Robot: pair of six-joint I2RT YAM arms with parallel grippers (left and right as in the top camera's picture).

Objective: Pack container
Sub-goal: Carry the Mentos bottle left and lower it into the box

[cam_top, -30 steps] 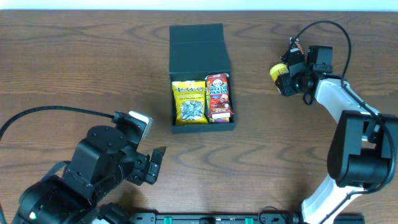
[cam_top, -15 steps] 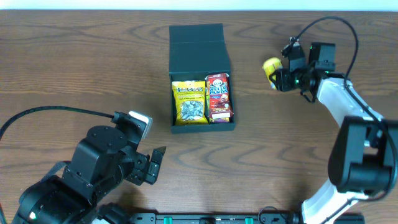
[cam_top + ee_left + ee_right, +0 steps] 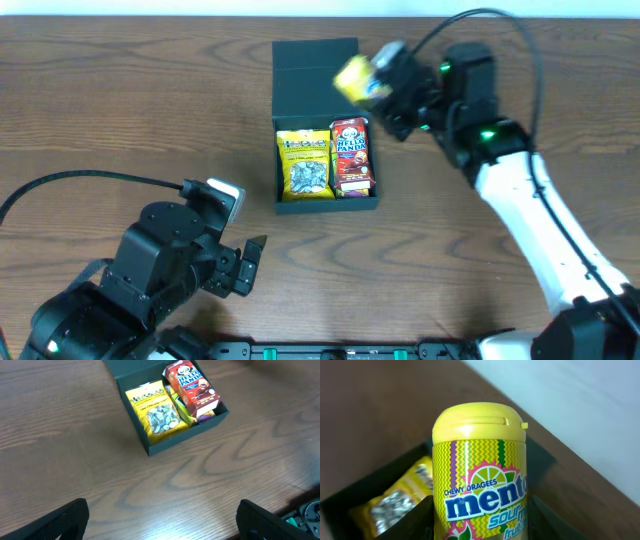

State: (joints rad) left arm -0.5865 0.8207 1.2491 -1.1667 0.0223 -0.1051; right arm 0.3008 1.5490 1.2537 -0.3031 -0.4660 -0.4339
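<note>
The dark teal-black container [image 3: 322, 65] stands open at the table's far middle, its flap lid folded back. Inside lie a yellow snack bag [image 3: 304, 164] and a red Hello Panda carton [image 3: 352, 155]. Both also show in the left wrist view, the bag [image 3: 155, 412] and the carton [image 3: 192, 386]. My right gripper [image 3: 385, 82] is shut on a yellow Mentos bottle [image 3: 356, 77] and holds it in the air over the container's right rear part. The bottle [image 3: 480, 470] fills the right wrist view, with the container [image 3: 350, 505] below it. My left gripper [image 3: 160, 525] is open and empty, near the table's front.
The wooden table [image 3: 120, 110] spreads around the container. The left arm's black cable [image 3: 60, 185] loops over the front left. The right arm's white links [image 3: 540, 230] stretch from the front right toward the container.
My right gripper has carried the Mentos bottle left from the far right of the table to above the container. The left arm has not moved.
</note>
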